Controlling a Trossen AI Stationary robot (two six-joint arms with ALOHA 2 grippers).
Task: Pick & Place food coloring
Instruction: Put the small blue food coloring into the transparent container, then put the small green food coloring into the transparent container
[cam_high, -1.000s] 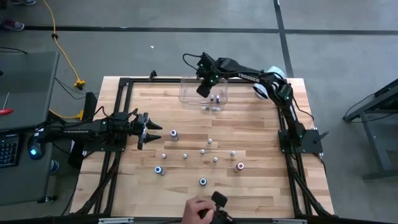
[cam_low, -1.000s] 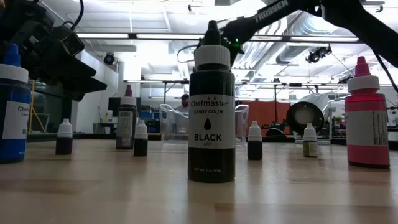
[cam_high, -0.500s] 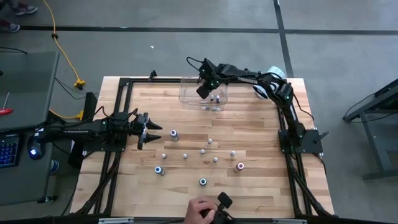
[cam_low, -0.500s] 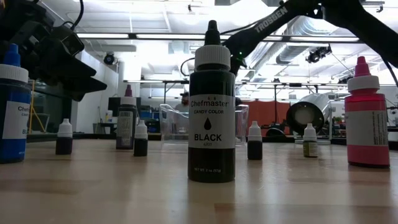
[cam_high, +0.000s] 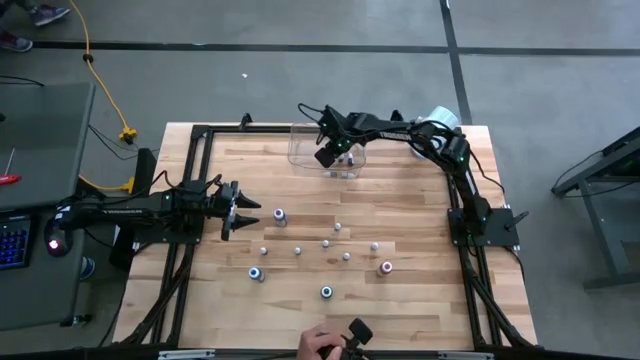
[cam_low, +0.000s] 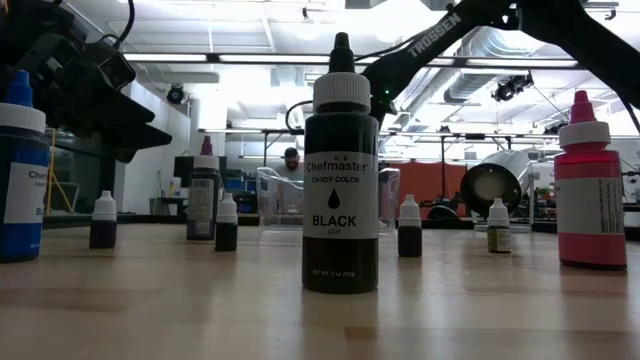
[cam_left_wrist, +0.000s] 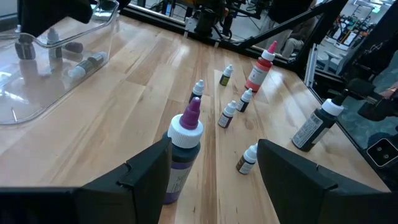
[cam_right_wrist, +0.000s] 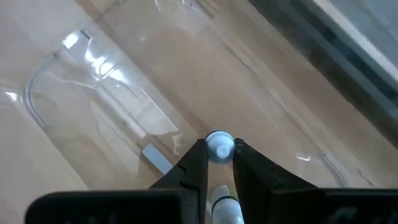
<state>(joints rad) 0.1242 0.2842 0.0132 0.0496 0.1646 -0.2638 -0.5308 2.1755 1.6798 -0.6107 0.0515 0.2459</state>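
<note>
While the right gripper (cam_high: 326, 153) hangs over the clear plastic bin (cam_high: 300, 152) in the high view, the left gripper (cam_high: 243, 209) waits well away from the bin. In the left wrist view its jaws stand wide beside a purple-capped dropper bottle (cam_left_wrist: 182, 149). In the right wrist view the fingers (cam_right_wrist: 194, 163) pinch a small white-capped food-coloring bottle (cam_right_wrist: 219, 149) above the bin floor; best lower it before releasing.

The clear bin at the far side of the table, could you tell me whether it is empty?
Not empty. The clear bin holds a few small bottles; the right gripper, above it, grips another bottle.
</note>
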